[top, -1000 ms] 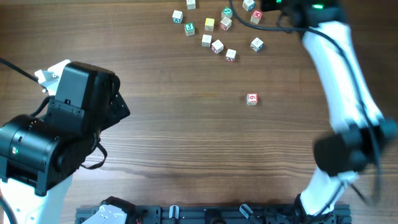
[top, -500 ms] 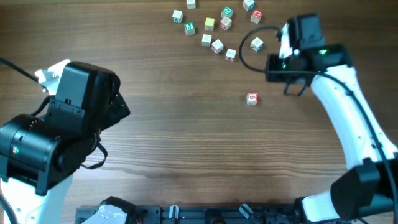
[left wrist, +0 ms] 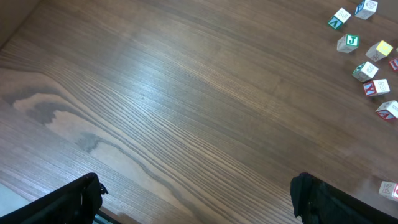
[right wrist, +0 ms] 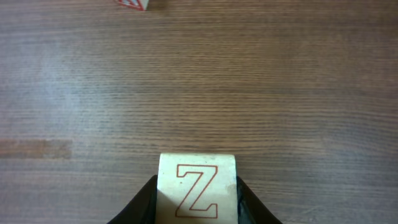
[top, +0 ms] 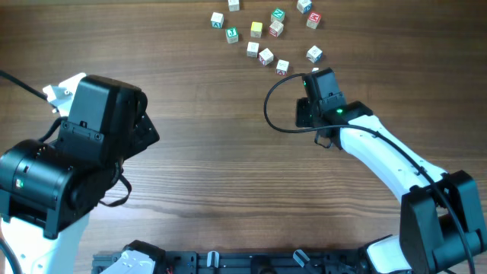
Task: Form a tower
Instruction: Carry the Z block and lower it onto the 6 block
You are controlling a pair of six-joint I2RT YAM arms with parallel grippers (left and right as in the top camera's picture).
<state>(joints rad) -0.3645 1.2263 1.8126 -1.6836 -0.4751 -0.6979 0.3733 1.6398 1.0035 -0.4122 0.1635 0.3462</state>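
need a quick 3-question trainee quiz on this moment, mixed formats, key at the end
1. True or false: the left tool is shut on something.
2. Which letter shows on the cube held in the right tool? A) J B) Z C) V
3. Fill in: in the overhead view the loose cubes lie near the ___ edge of the picture.

Key: 1 false, it stands open with nothing between its fingers. 2 B. 3 top.
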